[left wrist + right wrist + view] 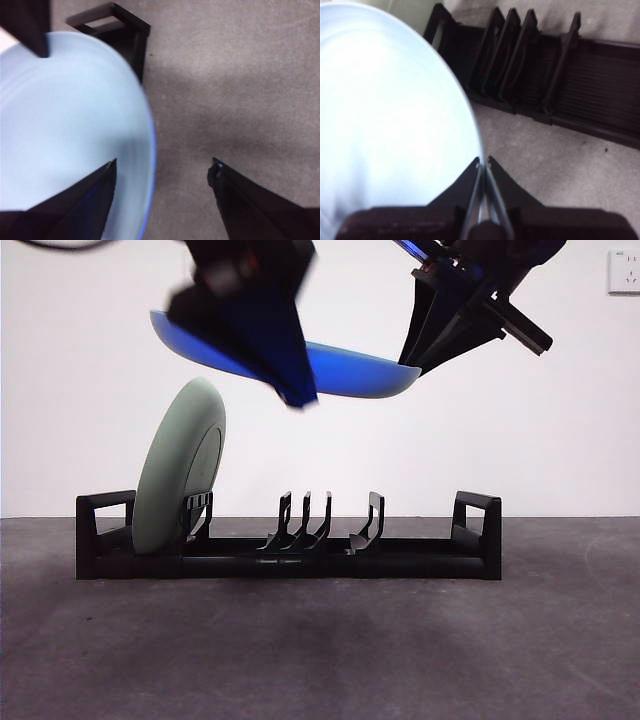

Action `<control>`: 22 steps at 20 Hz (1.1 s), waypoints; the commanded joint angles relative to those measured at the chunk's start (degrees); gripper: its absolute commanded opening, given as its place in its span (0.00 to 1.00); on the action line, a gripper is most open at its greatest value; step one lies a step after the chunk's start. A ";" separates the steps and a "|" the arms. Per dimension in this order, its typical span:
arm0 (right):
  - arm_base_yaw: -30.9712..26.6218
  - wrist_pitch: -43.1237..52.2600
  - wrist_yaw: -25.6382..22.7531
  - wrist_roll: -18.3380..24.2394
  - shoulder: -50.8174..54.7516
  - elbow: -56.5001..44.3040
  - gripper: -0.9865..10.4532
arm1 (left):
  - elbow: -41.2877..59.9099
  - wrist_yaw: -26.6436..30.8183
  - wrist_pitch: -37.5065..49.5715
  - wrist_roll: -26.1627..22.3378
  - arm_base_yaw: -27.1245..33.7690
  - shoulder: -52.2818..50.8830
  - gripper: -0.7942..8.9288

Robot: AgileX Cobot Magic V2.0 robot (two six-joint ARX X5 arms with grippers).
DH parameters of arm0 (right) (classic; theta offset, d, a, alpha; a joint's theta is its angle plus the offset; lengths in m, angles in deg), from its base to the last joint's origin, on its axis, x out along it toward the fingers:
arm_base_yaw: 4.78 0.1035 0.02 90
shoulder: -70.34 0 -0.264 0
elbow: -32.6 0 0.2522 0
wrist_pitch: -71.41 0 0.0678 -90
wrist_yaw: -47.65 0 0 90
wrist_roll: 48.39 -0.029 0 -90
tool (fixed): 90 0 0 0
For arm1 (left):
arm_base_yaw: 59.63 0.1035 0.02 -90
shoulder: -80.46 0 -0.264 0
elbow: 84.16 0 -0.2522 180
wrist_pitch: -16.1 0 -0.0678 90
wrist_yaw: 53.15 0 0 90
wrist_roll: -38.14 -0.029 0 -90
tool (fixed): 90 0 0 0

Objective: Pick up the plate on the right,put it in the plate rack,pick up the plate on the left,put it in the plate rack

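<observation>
A blue plate (360,370) (65,110) (385,110) hangs nearly flat in the air above the black plate rack (400,558) (600,85). My right gripper (412,362) (483,161) is shut on its rim, on the right in the front view. My left gripper (285,380) (162,167) hovers open at the plate's other side, one jaw over the plate and one beyond its edge. A pale green plate (180,475) (415,10) stands on edge in the rack's left end.
Several empty upright prongs (305,520) stand in the rack's middle. A squared loop handle (478,520) (125,30) closes each end. Grey table (320,650) lies in front, with a white wall behind and a socket (624,270) at the top right.
</observation>
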 commanded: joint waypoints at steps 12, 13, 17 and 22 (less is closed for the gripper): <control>-0.85 -0.15 0.22 1.49 0.83 0.28 0.10 | 0.33 -0.66 3.06 -0.44 2.93 2.23 0.07; -1.25 -0.11 0.04 1.53 1.77 0.28 0.11 | 0.33 -1.84 3.54 -0.17 2.93 2.23 0.07; -4.50 0.77 -0.81 1.77 7.39 0.28 0.31 | 0.33 -8.07 8.33 2.93 3.10 2.23 0.07; -8.87 4.68 -11.43 3.02 17.03 0.28 0.31 | 0.33 -17.09 18.32 14.67 6.73 2.23 0.07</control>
